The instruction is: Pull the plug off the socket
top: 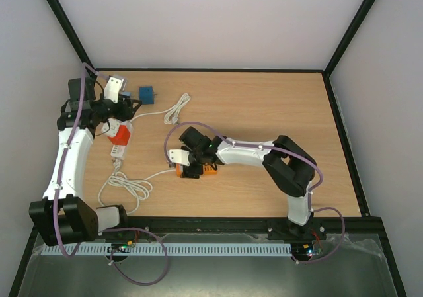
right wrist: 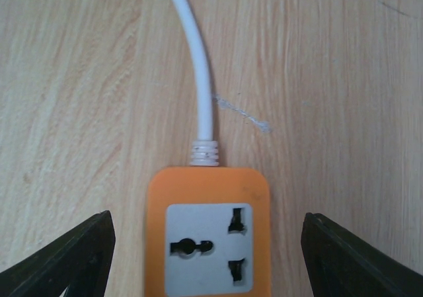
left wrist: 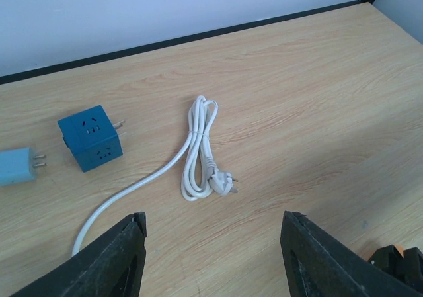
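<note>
Both grippers gape: the socket [right wrist: 208,191] lies centred between the fingers of the right gripper [right wrist: 208,264], untouched, while the left gripper [left wrist: 211,257] hangs empty near a coiled cable [left wrist: 197,135]

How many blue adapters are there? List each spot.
2. A dark blue cube beside the coiled cable; a paler one at the left wrist view's left edge. Others may be hidden.

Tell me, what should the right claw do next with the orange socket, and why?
Probably close the right gripper on the orange socket: its fingers stand open on either side of it, not touching, and a firm hold should steady it for the pull.
</note>
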